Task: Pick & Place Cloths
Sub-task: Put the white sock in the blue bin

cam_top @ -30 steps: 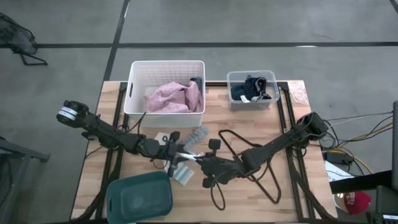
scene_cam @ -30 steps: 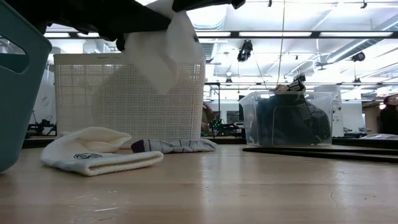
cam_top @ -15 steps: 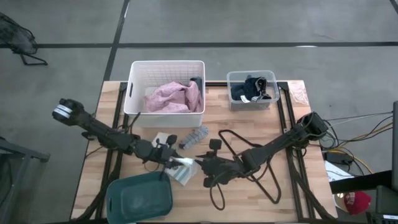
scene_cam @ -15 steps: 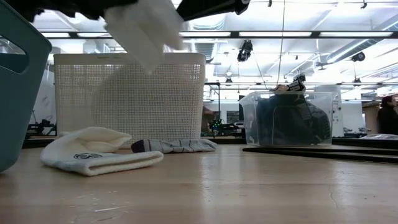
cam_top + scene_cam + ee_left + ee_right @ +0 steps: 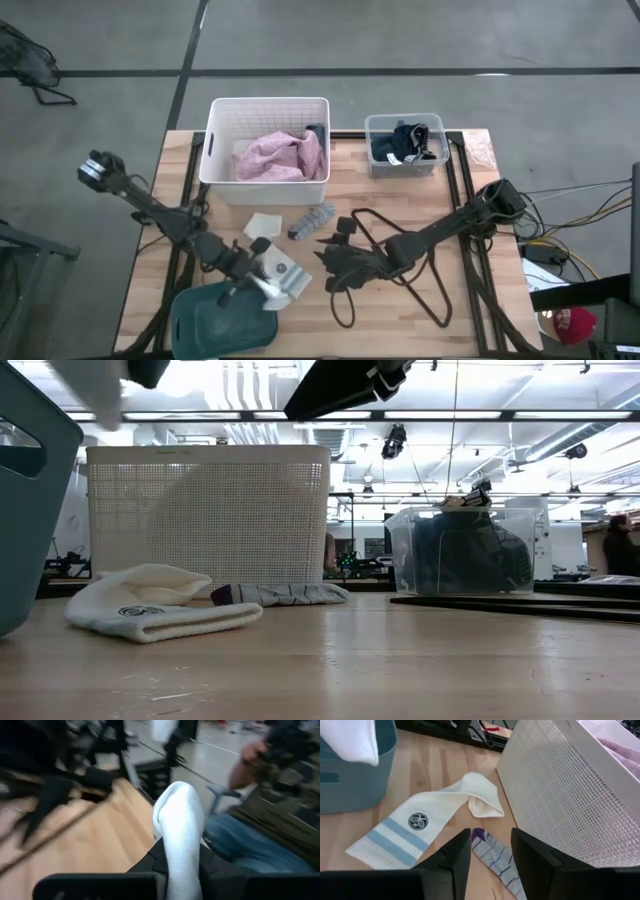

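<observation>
My left gripper (image 5: 255, 288) is shut on a white sock (image 5: 268, 294) above the far right rim of the teal bin (image 5: 215, 320). The sock also shows in the low view (image 5: 95, 385) and the right wrist view (image 5: 350, 740). My right gripper (image 5: 323, 252) hovers open high over the table, to the right of the purple-toed end of a grey striped sock (image 5: 495, 857). A cream sock (image 5: 427, 822) with blue stripes lies flat beside the bin. The pink garment (image 5: 280, 155) lies in the white basket (image 5: 268, 100). Dark navy garments (image 5: 405, 143) fill the clear box. My left gripper pinches the white sock between its two fingers (image 5: 150, 865). A rounded end of the sock (image 5: 177, 810) juts out past the fingertips. The sock is lifted clear of the table, and its free part (image 5: 355, 747) hangs over the teal bin.
A thin black wire hanger (image 5: 410, 265) lies on the table under my right arm. The white basket and the clear box (image 5: 372, 150) stand along the far edge. A seated person (image 5: 260, 820) shows beyond the table in the left wrist view. Bare wood lies toward the near right.
My left gripper has carried the white sock away from my right gripper, toward the table's near left, and now holds it above the teal bin's rim. The sock stayed lifted clear the whole way. My right gripper has kept roughly where it was.
</observation>
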Robot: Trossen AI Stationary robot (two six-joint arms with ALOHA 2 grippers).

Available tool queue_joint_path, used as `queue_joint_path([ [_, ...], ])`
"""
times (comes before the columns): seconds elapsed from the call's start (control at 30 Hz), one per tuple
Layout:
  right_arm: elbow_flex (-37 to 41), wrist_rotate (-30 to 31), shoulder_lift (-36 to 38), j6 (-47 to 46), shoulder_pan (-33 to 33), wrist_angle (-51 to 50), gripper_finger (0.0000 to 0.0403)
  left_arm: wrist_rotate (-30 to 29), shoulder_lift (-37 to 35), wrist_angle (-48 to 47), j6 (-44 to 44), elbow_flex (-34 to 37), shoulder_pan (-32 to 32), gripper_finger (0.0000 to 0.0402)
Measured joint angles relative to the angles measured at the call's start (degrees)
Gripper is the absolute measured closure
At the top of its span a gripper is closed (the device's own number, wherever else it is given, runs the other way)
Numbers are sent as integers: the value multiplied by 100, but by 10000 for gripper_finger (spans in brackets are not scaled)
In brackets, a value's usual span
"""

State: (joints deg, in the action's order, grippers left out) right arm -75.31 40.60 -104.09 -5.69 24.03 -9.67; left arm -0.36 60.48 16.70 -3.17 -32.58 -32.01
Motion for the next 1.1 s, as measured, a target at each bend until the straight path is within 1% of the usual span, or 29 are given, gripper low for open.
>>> queue_joint_path([
  [0.17, 11, 0, 0, -68, -19, 0, 254, 821, -163, -773, -249, 21, -127, 374],
  [0.33, 11, -2, 0, -77, -19, 2, 245, 1615, -152, -800, -535, 141, -133, 369],
  [0.43, 11, -2, 0, -77, -27, 2, 240, 1850, -231, -749, -752, 193, -133, 370],
  [0.57, 11, -2, 0, -79, -38, 4, 237, 1859, -282, -703, -1248, 298, -133, 369],
  [0.67, 11, -2, -1, -117, -43, 4, 237, 1807, -234, -564, -1877, 422, -135, 364],
  [0.77, 11, -4, -2, -143, -46, 14, 244, 1475, -153, -295, -2262, 523, -137, 357],
  [0.8, 11, -4, -2, -141, -48, 15, 247, 1451, -138, -269, -2348, 544, -137, 354],
  [0.93, 11, -4, -2, -141, -47, 15, 264, 1426, -108, -281, -2389, 683, -148, 332],
  [1.1, 11, -7, -2, -125, -61, 13, 284, 1444, -108, 170, -2370, 770, -161, 291],
])
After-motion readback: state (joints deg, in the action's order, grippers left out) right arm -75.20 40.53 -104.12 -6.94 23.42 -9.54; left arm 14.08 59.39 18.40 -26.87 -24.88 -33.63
